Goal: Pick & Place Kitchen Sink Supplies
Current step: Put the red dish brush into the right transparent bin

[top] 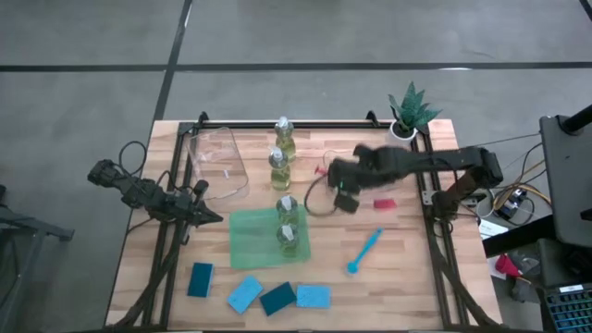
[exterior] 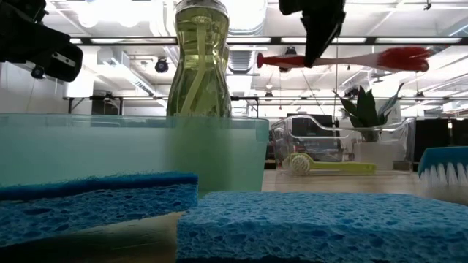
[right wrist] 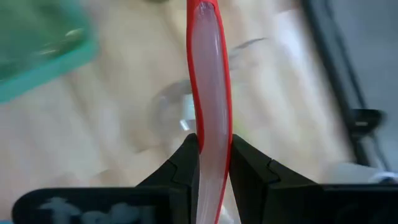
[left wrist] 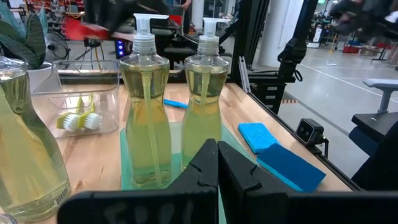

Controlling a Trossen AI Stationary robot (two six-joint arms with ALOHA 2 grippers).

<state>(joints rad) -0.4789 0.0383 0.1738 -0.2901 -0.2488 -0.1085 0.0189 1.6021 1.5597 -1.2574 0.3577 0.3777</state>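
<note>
Right gripper (right wrist: 212,163) clamped on the red brush (right wrist: 210,74), held in the air above the table's right-middle.

Red brush: thin red-edged handle with a pale translucent centre, level in the low view, red head (top: 384,203) toward the right. Left gripper (left wrist: 217,163) pinched shut on nothing, parked at the left edge. Two bottles (top: 286,237) of yellowish liquid stand in the green bin (top: 248,248), two more behind it in a row. Four blue sponges (top: 314,296) along the near edge, blue brush (top: 363,252) lying flat right of the bin. Wooden slat table (top: 407,268), clear bin (top: 218,163) back left, potted plant (top: 410,114) at the back-right corner, grey concrete floor around.
</note>
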